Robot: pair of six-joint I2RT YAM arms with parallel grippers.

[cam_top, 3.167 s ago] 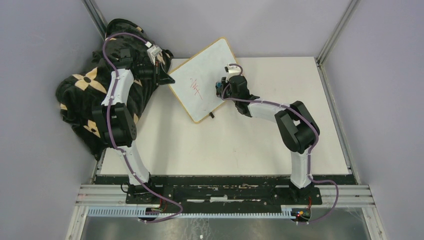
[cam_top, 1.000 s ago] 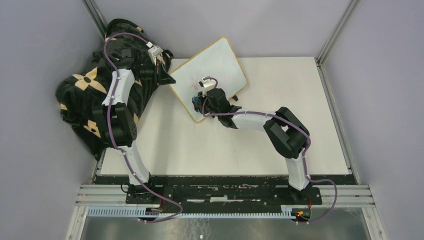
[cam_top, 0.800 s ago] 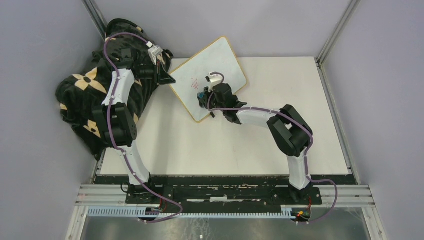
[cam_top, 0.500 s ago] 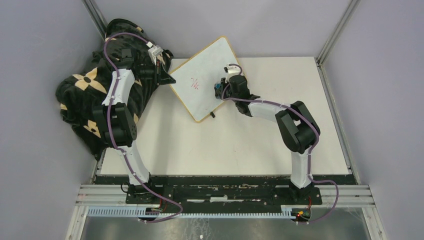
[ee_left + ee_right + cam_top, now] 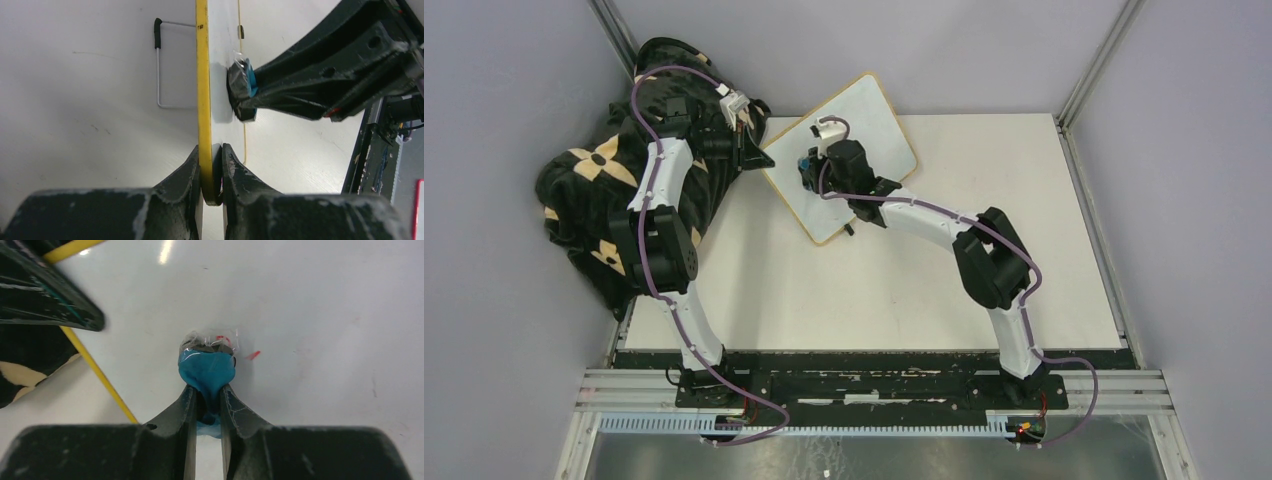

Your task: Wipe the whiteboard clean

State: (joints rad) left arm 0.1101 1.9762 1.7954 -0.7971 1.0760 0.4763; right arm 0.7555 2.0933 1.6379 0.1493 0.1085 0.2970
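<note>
The whiteboard (image 5: pixel 864 130), white with a tan frame, stands tilted at the table's back left. My left gripper (image 5: pixel 759 155) is shut on its left edge; the left wrist view shows both jaws pinching the yellow-looking frame (image 5: pixel 202 90). My right gripper (image 5: pixel 809 165) is shut on a blue eraser (image 5: pixel 207 371) with a dark pad, pressed against the board face near that left edge. A small red mark (image 5: pixel 253 355) shows beside the pad. The eraser also shows in the left wrist view (image 5: pixel 242 87).
A black and cream patterned cloth bag (image 5: pixel 589 190) lies heaped at the back left under my left arm. A wire foot (image 5: pixel 160 65) props the board from behind. Grey walls and metal posts (image 5: pixel 1089 75) enclose the white table (image 5: pixel 984 160).
My right gripper has swept the eraser back and forth over the board and now sits at its left part. The red scribble has shrunk to a small trace. My left gripper has stayed put.
</note>
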